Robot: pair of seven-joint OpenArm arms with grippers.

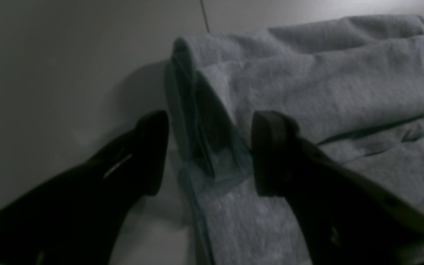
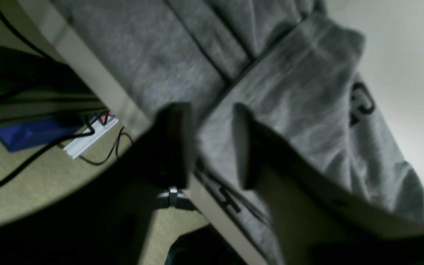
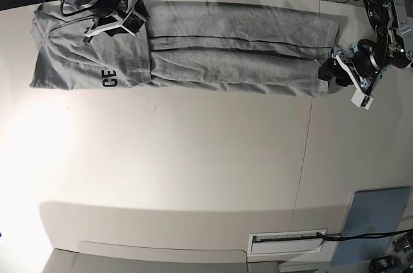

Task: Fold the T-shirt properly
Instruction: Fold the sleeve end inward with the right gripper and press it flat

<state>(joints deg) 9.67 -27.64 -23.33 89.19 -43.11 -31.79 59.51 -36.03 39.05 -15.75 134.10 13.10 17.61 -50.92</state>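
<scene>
The heather-grey T-shirt (image 3: pixel 226 47) lies as a long folded strip along the far side of the table, with black lettering (image 3: pixel 110 79) showing near its left end. My left gripper (image 3: pixel 337 74) is at the shirt's right end. In the left wrist view it (image 1: pixel 212 154) is open, with the layered edge of the cloth (image 1: pixel 204 121) between the jaws. My right gripper (image 3: pixel 137 16) is over the shirt's left part near the table's far edge. In the right wrist view it (image 2: pixel 208 147) is open, well above the shirt (image 2: pixel 289 92).
The table's far edge (image 2: pixel 98 81) runs right by my right gripper; beyond it are the floor, cables, a blue box (image 2: pixel 31 134) and a white power strip (image 2: pixel 87 141). A grey pad (image 3: pixel 377 218) and a white strip (image 3: pixel 287 241) lie at the near right.
</scene>
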